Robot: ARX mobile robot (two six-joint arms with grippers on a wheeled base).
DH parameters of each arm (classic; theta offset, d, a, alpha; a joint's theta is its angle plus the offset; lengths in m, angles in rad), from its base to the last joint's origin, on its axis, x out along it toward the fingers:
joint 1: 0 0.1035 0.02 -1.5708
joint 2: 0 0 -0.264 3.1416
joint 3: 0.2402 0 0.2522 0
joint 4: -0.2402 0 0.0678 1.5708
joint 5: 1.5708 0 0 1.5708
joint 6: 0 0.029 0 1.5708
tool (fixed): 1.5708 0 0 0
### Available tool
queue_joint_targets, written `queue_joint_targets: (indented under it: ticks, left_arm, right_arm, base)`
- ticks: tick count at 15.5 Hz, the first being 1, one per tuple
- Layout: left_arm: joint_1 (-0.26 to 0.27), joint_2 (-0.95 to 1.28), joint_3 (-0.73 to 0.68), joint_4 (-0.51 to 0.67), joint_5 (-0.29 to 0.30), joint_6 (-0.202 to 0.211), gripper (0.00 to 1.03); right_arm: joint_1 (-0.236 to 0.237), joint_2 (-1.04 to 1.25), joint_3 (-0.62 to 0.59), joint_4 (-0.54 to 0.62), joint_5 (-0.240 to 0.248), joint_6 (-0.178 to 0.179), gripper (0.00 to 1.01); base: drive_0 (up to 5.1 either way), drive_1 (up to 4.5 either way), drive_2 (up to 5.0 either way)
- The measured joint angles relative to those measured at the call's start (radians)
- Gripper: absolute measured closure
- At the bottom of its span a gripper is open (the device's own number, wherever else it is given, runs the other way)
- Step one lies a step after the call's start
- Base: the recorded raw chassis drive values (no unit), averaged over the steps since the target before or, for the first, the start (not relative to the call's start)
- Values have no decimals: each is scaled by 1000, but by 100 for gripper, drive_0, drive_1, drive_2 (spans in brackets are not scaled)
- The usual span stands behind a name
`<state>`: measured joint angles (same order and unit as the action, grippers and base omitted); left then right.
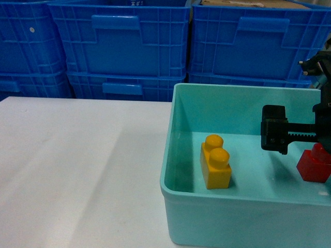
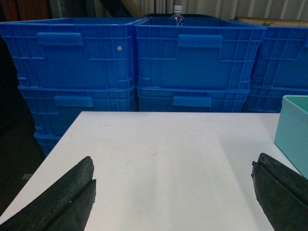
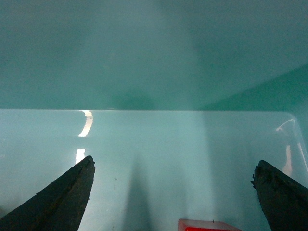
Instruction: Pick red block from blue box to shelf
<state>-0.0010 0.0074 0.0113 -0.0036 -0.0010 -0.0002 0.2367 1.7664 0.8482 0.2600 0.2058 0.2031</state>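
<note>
Currently the right gripper [image 3: 175,197] hangs inside the blue box [image 1: 170,155], jaws spread wide and gripping nothing. In the right wrist view its two dark fingers [image 3: 62,199] sit at the far left and far right of the frame, with the tub's pale turquoise floor and far wall ahead of them. The red block [image 3: 208,224] lies on the floor between the jaws, somewhat nearer the right one, only its top edge showing at the bottom of that view; no contact with either finger. In the head view the red block sits just below and right of the visible black finger, near the box's right side. A yellow-orange two-stud brick [image 1: 215,161] stands upright on the box floor, well apart to the left of the jaws.

The left gripper [image 2: 173,202] hovers over the white table [image 2: 168,159], jaws wide apart and empty. Stacked dark blue ribbed crates [image 2: 134,62] stand ahead of it beyond the table; the box's corner lies beyond its right finger.
</note>
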Motion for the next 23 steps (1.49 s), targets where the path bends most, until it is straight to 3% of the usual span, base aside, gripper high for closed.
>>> queue_joint_targets:
  ticks: [14, 15, 21, 23]
  left_arm:
    - [0, 0, 0, 0, 0, 0, 5]
    - [0, 0, 0, 0, 0, 0, 5]
    - [0, 0, 0, 0, 0, 0, 5]
    - [0, 0, 0, 0, 0, 0, 5]
  right_arm:
    - [-41, 95, -15, 81, 3, 6, 3]
    - [-40, 98, -12, 81, 3, 6, 6]
    - [-41, 98, -12, 90, -2, 6, 73]
    - [-42, 98, -13, 98, -4, 6, 75]
  base:
    - [0, 0, 0]
    - [0, 0, 0]
    - [0, 0, 0]
    - [0, 0, 0]
